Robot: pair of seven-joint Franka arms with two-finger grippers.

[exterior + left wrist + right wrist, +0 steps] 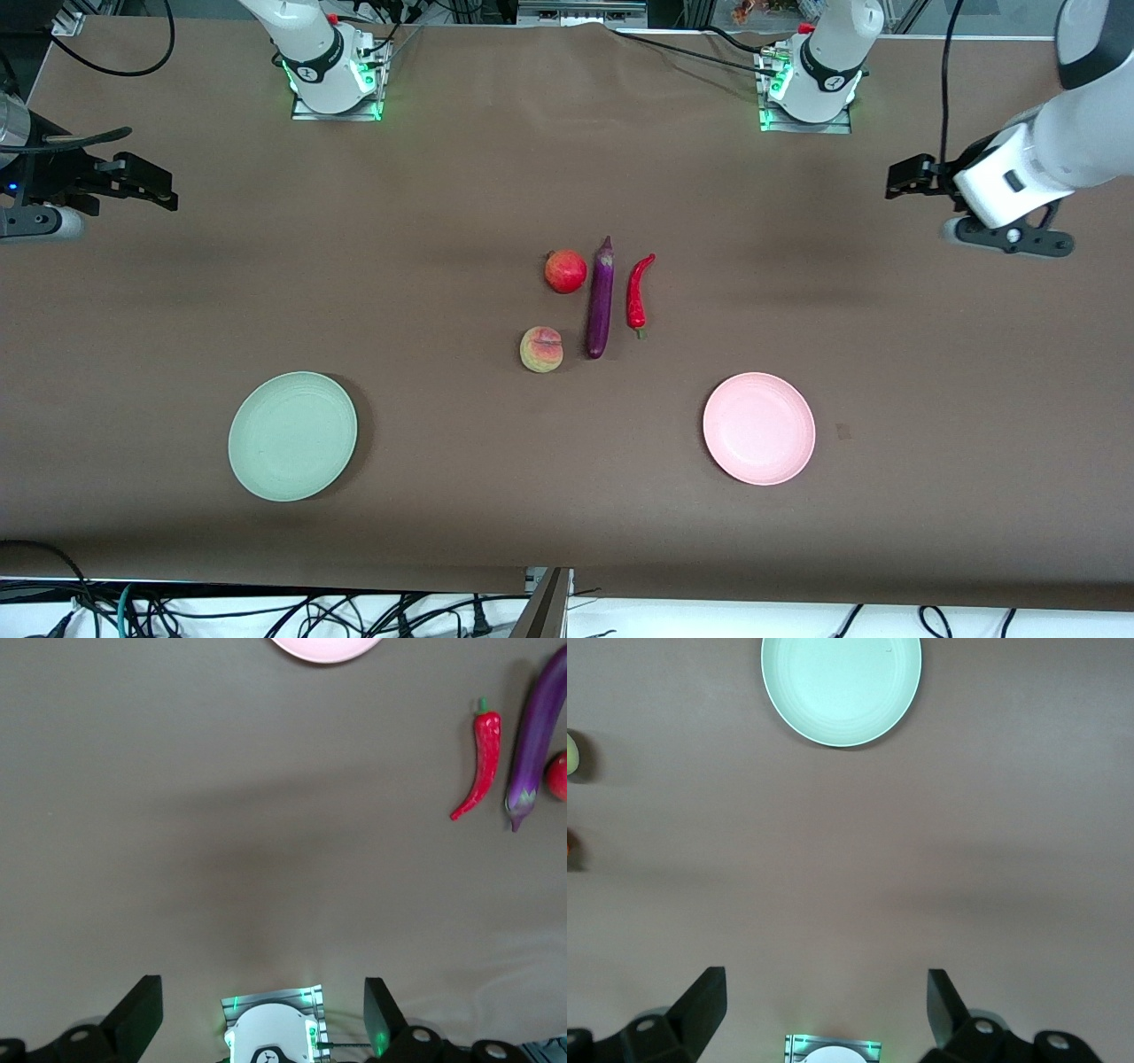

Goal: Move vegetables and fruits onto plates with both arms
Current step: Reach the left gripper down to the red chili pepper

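no readable writing; left gripper (263, 1014) and right gripper (826, 1005) hang spread apart over bare table (443, 195), eggplant (600, 301) untouched.

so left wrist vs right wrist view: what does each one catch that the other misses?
Left wrist only: the pink plate at the frame edge, the red chili pepper, the eggplant, and the open left gripper.
Right wrist only: most of the green plate, a sliver of the peach, and the open right gripper.
Both: the brown table and an edge of the pomegranate.
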